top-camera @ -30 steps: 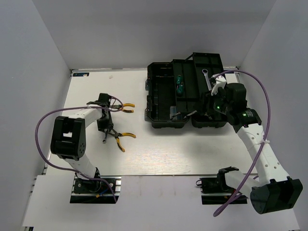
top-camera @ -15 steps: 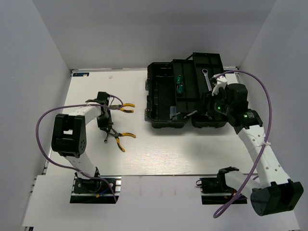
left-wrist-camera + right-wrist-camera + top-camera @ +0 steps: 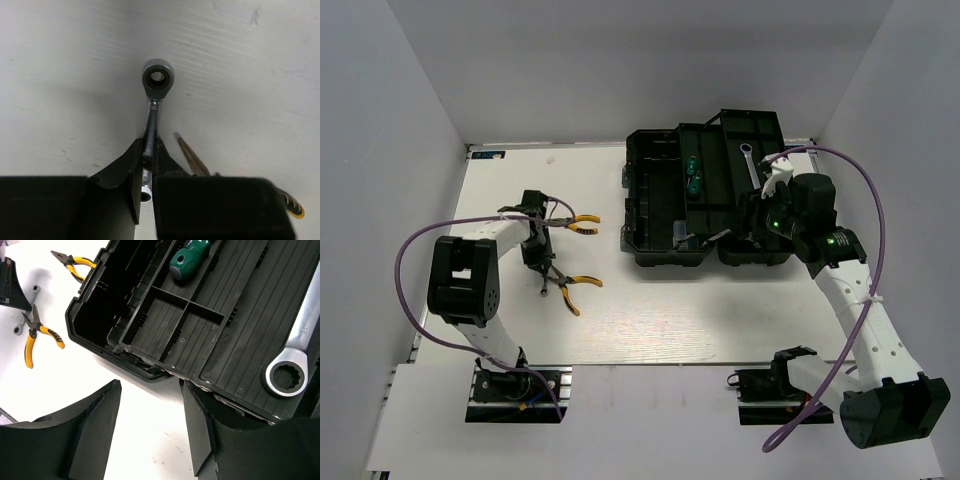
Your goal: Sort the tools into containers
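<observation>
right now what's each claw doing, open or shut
left claw: closed on the small wrench
right claw: open, holding nothing

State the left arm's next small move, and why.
Probably lift straight up. The left gripper is shut on the short wrench, which seems to lie on the table, with pliers close beside it; a vertical lift should clear them before heading to the toolbox.
</observation>
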### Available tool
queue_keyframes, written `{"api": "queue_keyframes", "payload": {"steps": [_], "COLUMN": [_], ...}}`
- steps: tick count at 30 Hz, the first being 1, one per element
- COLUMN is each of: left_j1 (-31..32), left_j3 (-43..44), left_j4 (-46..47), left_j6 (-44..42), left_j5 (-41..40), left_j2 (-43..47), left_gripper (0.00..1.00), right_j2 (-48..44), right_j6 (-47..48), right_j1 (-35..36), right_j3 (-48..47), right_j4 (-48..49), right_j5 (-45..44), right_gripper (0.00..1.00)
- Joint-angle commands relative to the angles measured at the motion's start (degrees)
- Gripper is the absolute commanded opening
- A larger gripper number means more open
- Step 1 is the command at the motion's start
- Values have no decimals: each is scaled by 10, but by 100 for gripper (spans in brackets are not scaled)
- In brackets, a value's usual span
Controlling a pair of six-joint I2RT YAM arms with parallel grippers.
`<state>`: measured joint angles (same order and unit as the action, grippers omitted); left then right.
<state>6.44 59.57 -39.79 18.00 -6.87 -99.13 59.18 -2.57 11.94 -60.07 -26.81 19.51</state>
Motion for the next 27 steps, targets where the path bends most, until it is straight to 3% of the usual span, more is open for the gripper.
{"api": "queue_keyframes", "payload": {"steps": [1,12,27], "left_j1": [-15,-55,-44], "left_j3": [-20,10,58], "left_j4": [25,20,-4], "left_j6": [30,41,30], "left_j5": [-65,-116,-5], "left_j2": [-12,-29,74], "left_gripper": [0,0,0], "right_j2": [-14,-10,-16], "right_j6": [0,3,5], "right_j1": [-3,-4,-4], "right_j3": [7,11,15], "right_j4": [17,18,18], "right_j5": [9,11,13], "right_gripper": [59,59,59]}}
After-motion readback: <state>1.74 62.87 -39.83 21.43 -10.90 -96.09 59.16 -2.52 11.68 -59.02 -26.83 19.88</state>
